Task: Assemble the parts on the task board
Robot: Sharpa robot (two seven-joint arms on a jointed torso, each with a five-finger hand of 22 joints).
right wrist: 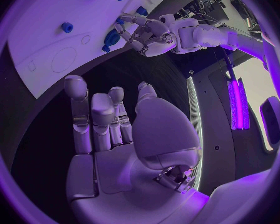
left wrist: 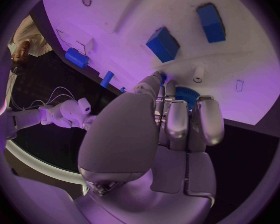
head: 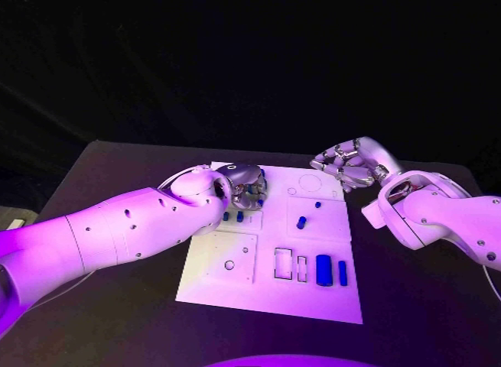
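There was one white board (head: 222, 287) on one black table (head: 427, 306). Six small blue pieces showed on the board from above: two long ones (head: 324, 270), one short one (head: 301, 222) and three tiny ones (head: 226, 216). There were two hands (head: 248, 186)

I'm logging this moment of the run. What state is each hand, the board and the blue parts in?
Left hand: over the board, fingers on a blue gear.
Right hand: open, holding nothing, off the board's far corner.
Task board: flat on the table.
Two long blue parts: lying side by side.
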